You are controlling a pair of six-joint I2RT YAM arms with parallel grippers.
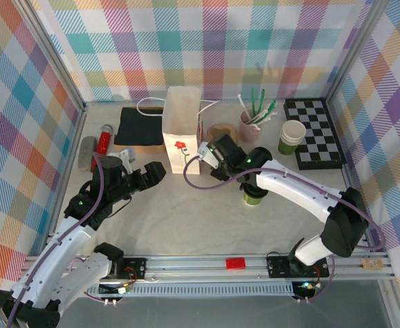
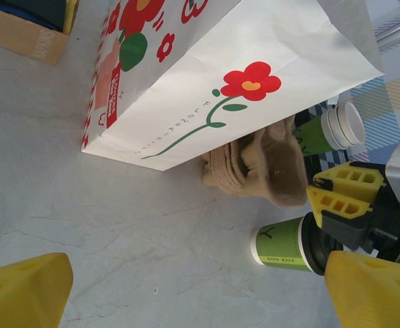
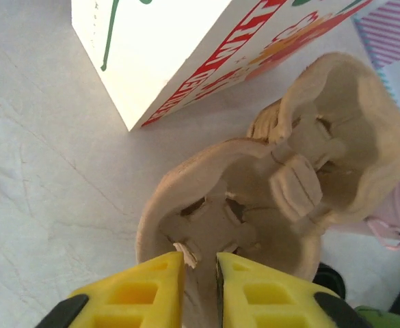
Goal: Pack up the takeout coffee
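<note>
The left gripper (image 2: 200, 294) has its jaws wide apart above the table (image 1: 186, 219), holding and touching nothing, with the white paper bag (image 2: 206, 82) ahead of it. The right gripper (image 3: 200, 280) has its yellow fingers a narrow slit apart, over the brown pulp cup carrier (image 3: 254, 205) just beside the bag. Whether they clamp its rim cannot be told. The takeout coffee (image 1: 254, 197) sits on the table beneath the right arm (image 1: 288, 184), near the carrier, held by neither gripper.
</note>
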